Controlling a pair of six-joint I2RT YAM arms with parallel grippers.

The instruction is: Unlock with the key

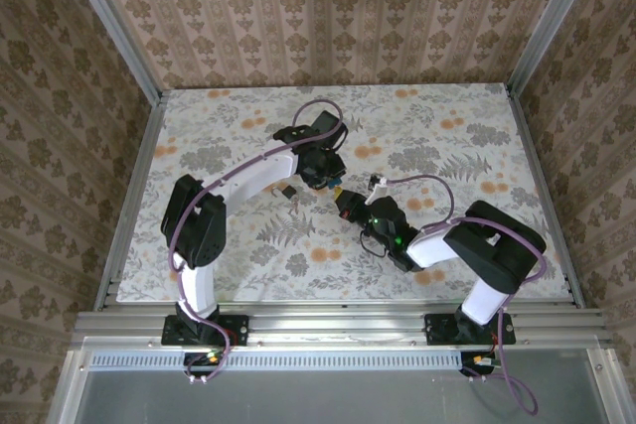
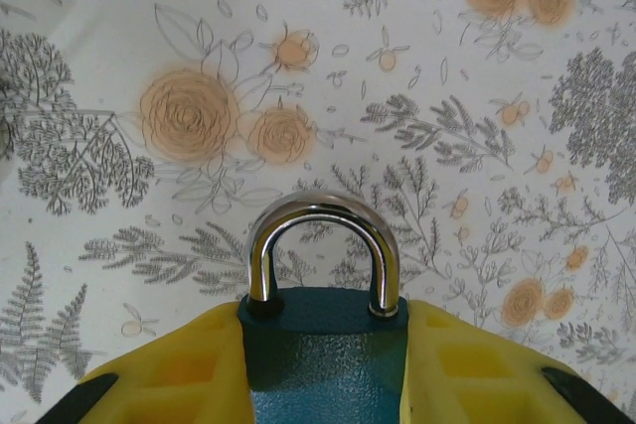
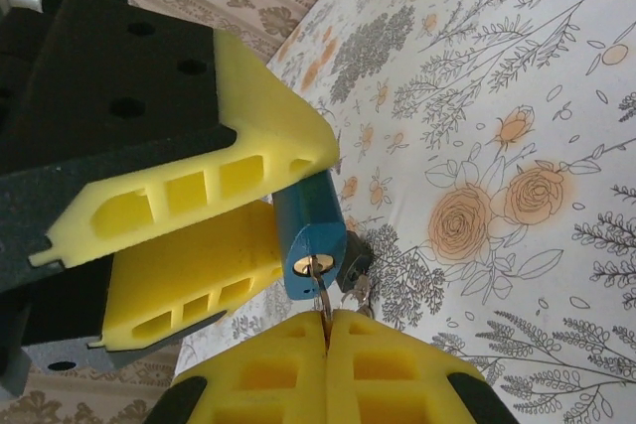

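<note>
Left hand (image 2: 323, 345): clamped on one padlock (image 3: 310, 230), body partly covered.
Right hand (image 3: 326, 330): closed on one key (image 3: 318, 275), head hidden, tip at keyhole, above desk (image 1: 447, 136) centre.

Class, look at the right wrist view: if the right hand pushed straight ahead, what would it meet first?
The keyhole end of the small blue metal padlock, directly ahead of the shut right hand; depth is unclear, but the gap looks slight.
</note>
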